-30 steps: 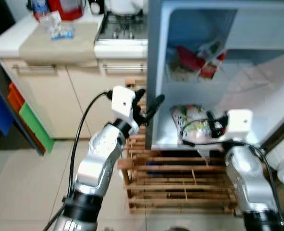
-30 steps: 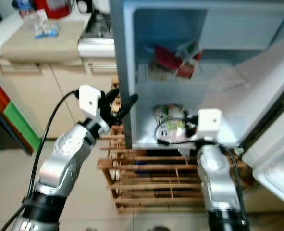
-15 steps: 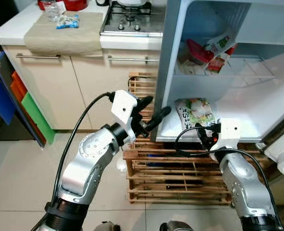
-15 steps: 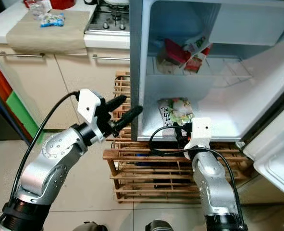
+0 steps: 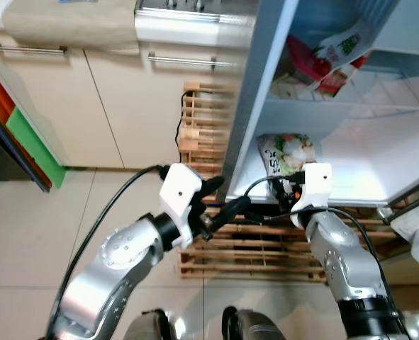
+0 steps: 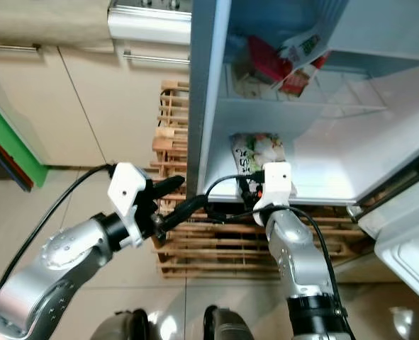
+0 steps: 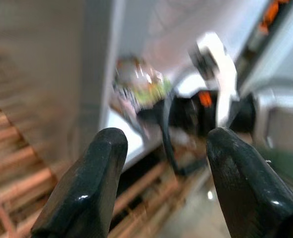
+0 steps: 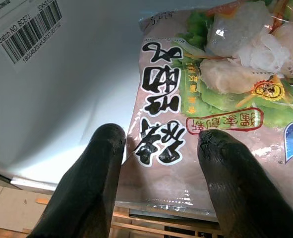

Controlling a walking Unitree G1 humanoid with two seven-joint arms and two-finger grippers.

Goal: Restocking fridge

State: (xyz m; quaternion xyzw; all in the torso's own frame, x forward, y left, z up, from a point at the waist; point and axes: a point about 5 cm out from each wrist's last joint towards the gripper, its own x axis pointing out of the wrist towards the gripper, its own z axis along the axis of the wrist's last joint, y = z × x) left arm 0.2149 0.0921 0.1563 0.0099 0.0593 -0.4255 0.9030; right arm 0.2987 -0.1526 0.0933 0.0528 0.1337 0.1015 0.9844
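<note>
A pink frozen-food bag (image 8: pixel 220 84) printed with vegetables lies flat on the lower shelf of the open fridge (image 5: pixel 351 170). The same bag (image 5: pixel 286 153) shows in the left eye view. My right gripper (image 8: pixel 158 148) is open at the bag's front edge. Its two black fingers (image 8: pixel 94 183) spread over the bag's near end and grip nothing. My left gripper (image 5: pixel 227 202) is open and holds nothing. It sits low by the fridge's left front corner, before the wooden rack (image 5: pixel 266 248). Through the left wrist view I see the bag (image 7: pixel 136 84) and the right wrist's white housing (image 7: pixel 218 64).
Red and white packets (image 5: pixel 322 60) lie on the fridge's upper shelf. The fridge stands on the slatted wooden rack. Its door (image 5: pixel 416 227) hangs open at the right. Beige cabinets (image 5: pixel 124 106) and coloured panels (image 5: pixel 18 134) are on the left, above a tiled floor (image 5: pixel 46 241).
The camera has tipped down and moved closer. My left gripper has dropped from beside the fridge wall to the rack's level. My right wrist has moved down toward the bag's front edge.
</note>
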